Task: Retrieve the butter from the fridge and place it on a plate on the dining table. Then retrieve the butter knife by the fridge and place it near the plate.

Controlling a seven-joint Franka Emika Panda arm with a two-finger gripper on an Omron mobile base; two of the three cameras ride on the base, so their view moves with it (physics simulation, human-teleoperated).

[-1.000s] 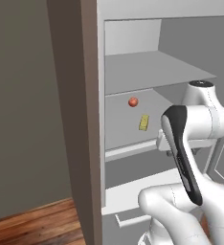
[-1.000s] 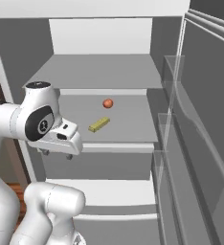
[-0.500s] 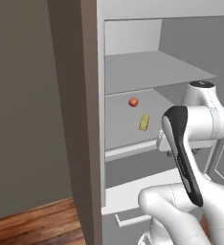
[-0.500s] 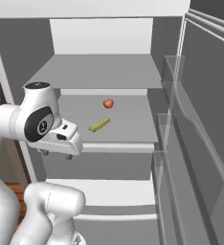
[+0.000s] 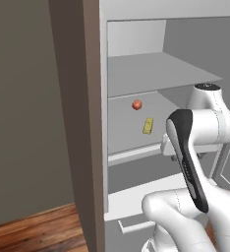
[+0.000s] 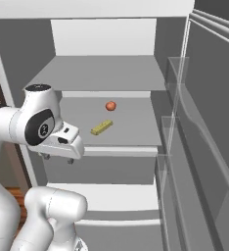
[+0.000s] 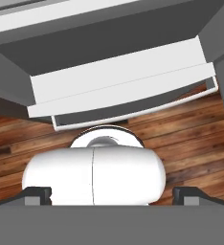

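Fridge [image 6: 185, 147] is wide open, butter [image 6: 102, 127] sits mid-shelf just in front of the red lump [image 6: 110, 105] — gripper [image 6: 57, 158] spread, pointing down. I'd tilt it forward and pinch the stick's narrow sides.

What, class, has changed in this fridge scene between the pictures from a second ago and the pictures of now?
Nothing has visibly changed. The hand still hangs open in front of the middle shelf, holding nothing. The butter and the small red-orange lump lie on that shelf where they were, and the fridge stands open as before.
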